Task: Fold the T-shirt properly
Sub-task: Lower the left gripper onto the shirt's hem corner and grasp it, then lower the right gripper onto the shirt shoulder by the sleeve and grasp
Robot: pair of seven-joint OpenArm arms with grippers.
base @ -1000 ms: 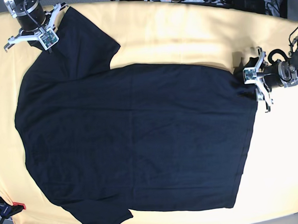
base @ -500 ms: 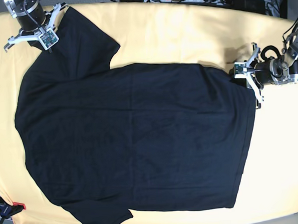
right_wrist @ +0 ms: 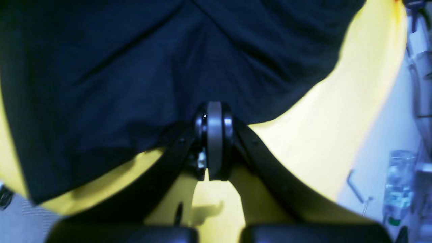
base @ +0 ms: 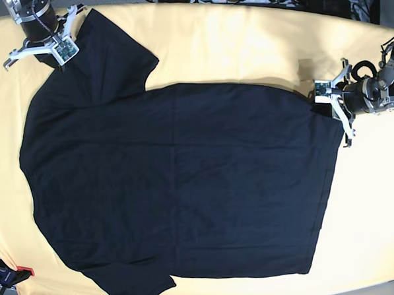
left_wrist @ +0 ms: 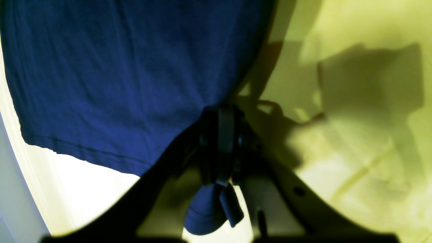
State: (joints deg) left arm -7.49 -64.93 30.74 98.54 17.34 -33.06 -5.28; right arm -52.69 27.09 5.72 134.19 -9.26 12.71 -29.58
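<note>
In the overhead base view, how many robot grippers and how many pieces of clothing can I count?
Grippers: 2 (left gripper, right gripper)
Clothing: 1 (black T-shirt)
Total: 3

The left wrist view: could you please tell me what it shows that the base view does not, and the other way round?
Only the left wrist view: a close look at the left gripper, its fingers together at the shirt's edge.

Only the base view: the right gripper over the far sleeve, and the sleeve that sticks out at the bottom left.

Both: the black T-shirt, the left gripper at its edge, and the pale yellow work surface.
</note>
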